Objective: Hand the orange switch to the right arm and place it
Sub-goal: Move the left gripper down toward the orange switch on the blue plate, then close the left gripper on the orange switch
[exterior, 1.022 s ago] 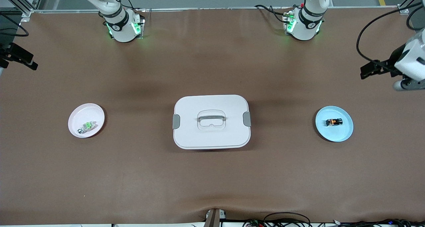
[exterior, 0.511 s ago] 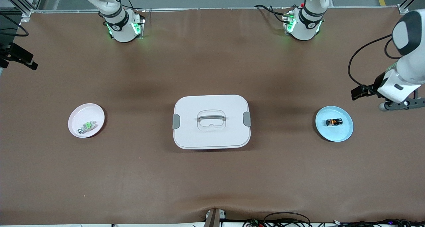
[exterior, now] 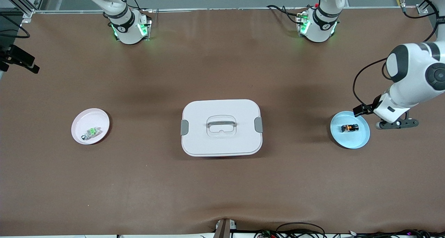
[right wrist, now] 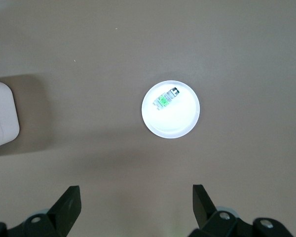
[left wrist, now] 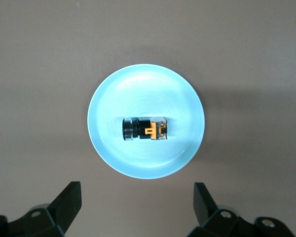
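The orange switch (exterior: pixel 349 127) (left wrist: pixel 144 129) lies on its side in the middle of a light blue plate (exterior: pixel 358 142) (left wrist: pixel 103 94) toward the left arm's end of the table. My left gripper (exterior: pixel 396 124) (left wrist: pixel 136 190) hangs open in the air just beside the plate's rim, over bare table, with nothing between its fingers. My right gripper (right wrist: pixel 136 192) is open and empty too. It waits high over the right arm's end of the table, looking down on a pale pink plate (right wrist: pixel 175 126).
A white lidded box (exterior: pixel 221 140) (right wrist: pixel 2 113) with a grey handle sits mid-table. The pink plate (exterior: pixel 99 114) toward the right arm's end holds a whitish part with a green top (exterior: pixel 91 132) (right wrist: pixel 164 99). Brown mat covers the table.
The left arm has swung in from the table's end and come down toward the blue plate. The right arm, the switch and both plates have not moved.
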